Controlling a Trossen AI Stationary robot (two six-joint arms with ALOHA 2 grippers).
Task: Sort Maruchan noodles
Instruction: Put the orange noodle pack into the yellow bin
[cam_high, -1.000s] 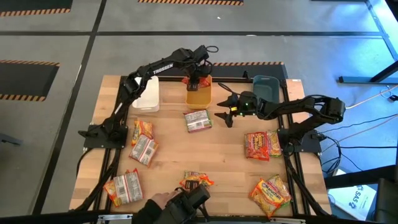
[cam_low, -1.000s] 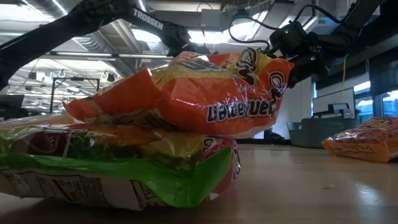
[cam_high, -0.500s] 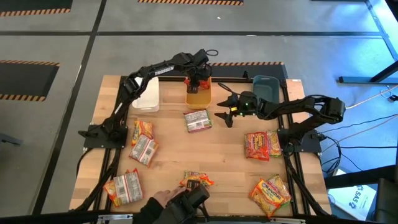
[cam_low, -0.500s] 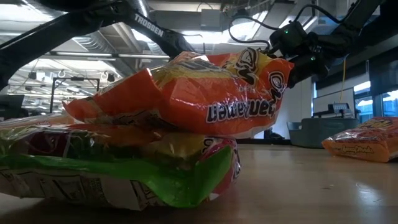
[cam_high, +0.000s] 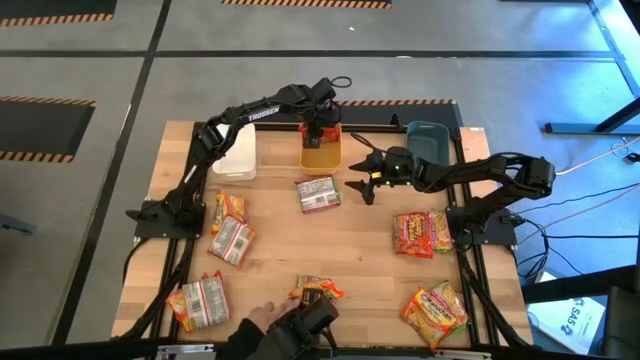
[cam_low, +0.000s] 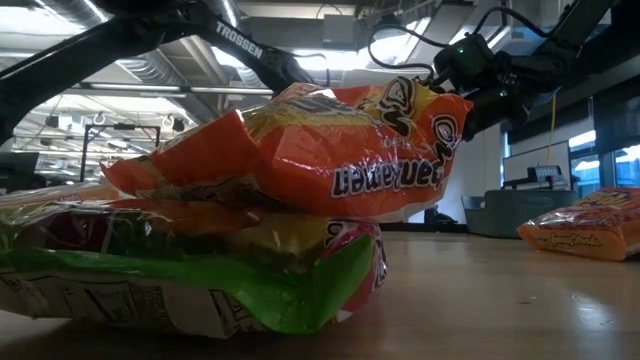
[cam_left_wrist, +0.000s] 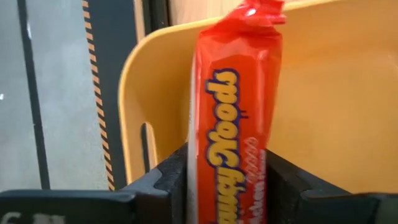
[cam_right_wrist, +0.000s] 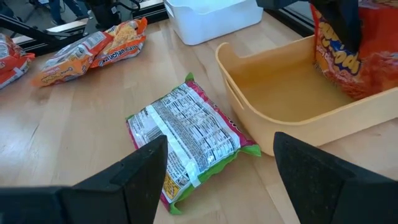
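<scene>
Left claw (cam_high: 320, 133) grips red packet (cam_left_wrist: 233, 118) in orange bin (cam_high: 321, 152); right claw (cam_high: 360, 181) open, empty; approx eight left on bench (cam_high: 360, 260).

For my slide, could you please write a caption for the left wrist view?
Left gripper lowers an orange noodle packet on edge into the orange bin.

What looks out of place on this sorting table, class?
A person's hand reaches in at the table's near edge beside a noodle packet. One green-edged packet lies label-down, silvery back up, near the orange bin.
</scene>
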